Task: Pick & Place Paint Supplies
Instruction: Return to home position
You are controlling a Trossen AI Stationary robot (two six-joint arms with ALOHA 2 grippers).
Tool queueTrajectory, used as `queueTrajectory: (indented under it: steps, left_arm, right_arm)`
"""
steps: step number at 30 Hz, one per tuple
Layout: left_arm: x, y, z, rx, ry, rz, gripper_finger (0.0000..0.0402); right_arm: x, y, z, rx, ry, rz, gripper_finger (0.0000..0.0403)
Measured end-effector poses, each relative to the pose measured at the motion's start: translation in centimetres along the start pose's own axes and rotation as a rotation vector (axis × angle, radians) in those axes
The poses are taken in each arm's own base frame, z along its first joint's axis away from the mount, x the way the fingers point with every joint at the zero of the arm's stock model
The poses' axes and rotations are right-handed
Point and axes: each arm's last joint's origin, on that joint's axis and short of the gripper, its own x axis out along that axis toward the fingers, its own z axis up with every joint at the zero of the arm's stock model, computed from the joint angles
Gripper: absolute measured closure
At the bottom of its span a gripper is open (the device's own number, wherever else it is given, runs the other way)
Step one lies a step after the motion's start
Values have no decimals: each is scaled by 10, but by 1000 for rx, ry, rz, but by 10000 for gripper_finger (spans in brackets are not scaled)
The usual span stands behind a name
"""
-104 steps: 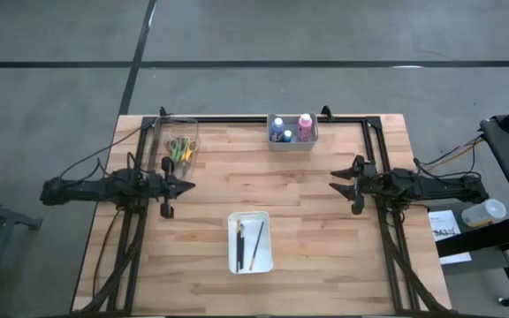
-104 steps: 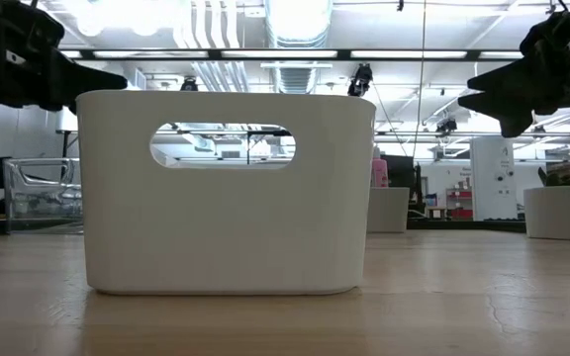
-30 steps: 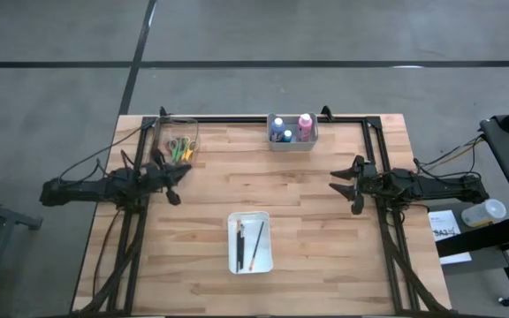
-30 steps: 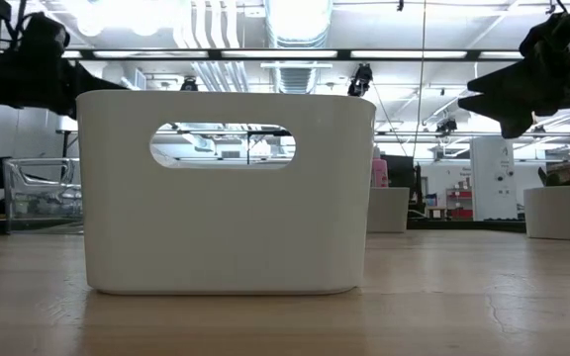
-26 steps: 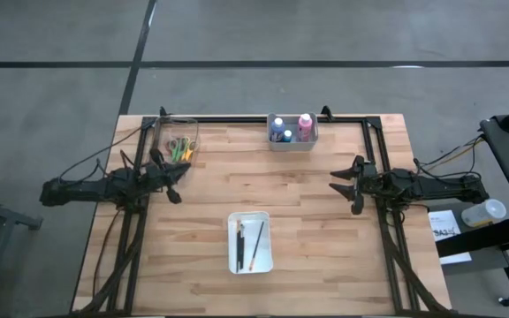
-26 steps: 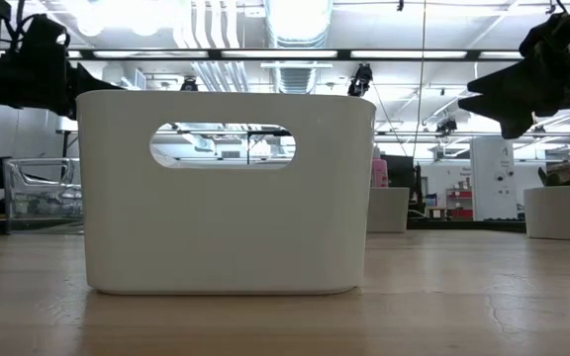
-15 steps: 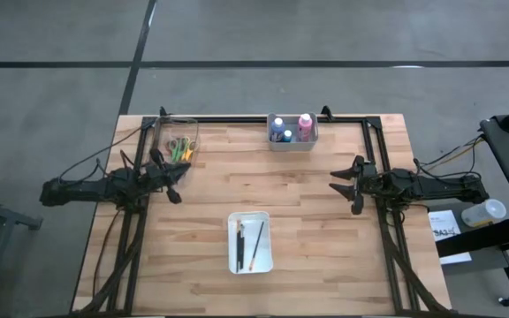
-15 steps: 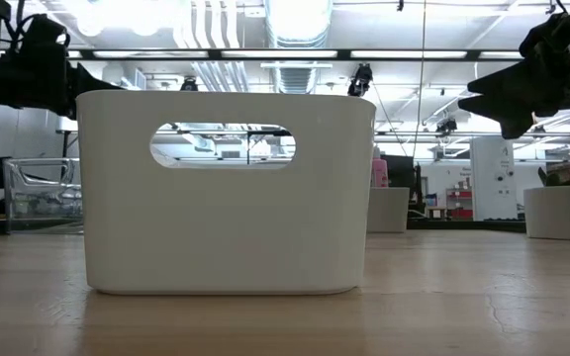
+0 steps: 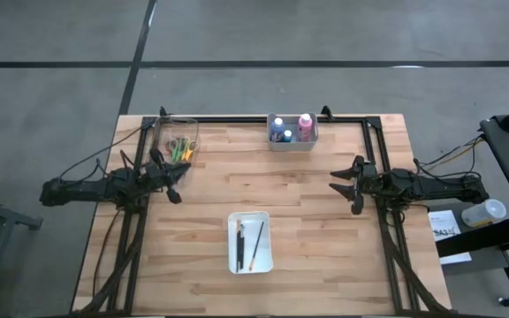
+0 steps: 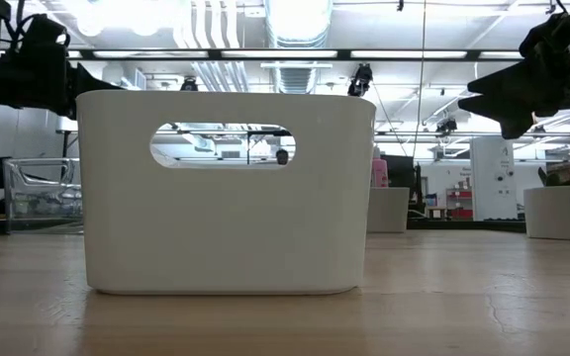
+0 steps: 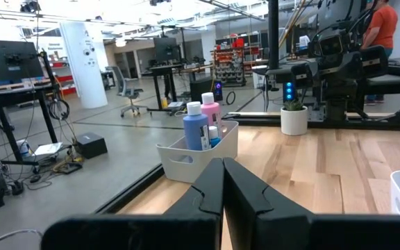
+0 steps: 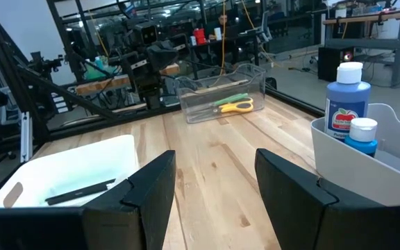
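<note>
Clear bin (image 9: 161, 132) holding scissors (image 9: 180, 147) — near left tool (image 11: 222, 167); right tool (image 12: 215, 160) apart.

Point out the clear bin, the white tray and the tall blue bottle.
clear bin (image 12: 189, 101): right wrist view, on its near side wall.
white tray (image 9: 248, 231): high view, on a bare part of its floor.
tall blue bottle (image 11: 195, 132): left wrist view, on its blue body below the white cap.

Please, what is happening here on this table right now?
Nothing is being handled. The left gripper, shut, and the right gripper, open, hang empty over opposite sides of the table. The scissors lie in the transparent bin, the paint bottles stand in the small white bin, and the brushes lie in the white container.
</note>
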Motion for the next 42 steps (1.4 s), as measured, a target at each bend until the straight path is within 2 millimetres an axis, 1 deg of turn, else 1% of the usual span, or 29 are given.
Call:
queueTrajectory:
  steps: [33, 42]
  left_arm:
    - [0, 0, 0, -3, 0, -1, 394]
    - [3, 2, -5, 26, 76, 153, 394]
  right_arm:
    - [0, 0, 0, 0, 0, 1, 209]
    - [0, 0, 0, 0, 1, 1, 209]
